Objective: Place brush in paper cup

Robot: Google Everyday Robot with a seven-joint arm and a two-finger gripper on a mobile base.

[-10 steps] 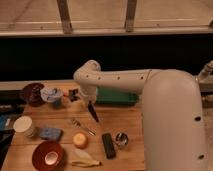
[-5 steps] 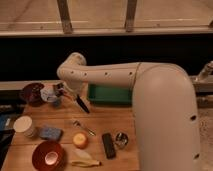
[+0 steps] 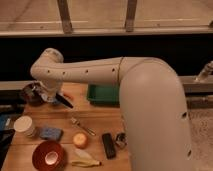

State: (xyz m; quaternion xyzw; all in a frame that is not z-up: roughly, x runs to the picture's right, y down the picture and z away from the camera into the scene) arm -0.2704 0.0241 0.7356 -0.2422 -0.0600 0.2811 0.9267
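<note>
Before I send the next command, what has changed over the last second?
The gripper, carrying the brush, swung toward the view's left, from over the middle of the table to its back-left part. The brush is still held; nothing was let go. The paper cup, red bowl and silver utensil have not moved.

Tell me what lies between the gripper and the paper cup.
Only bare wooden table, seen in the camera view. The gripper, holding the brush, hangs up and right of the paper cup; the blue sponge sits off that line.
</note>
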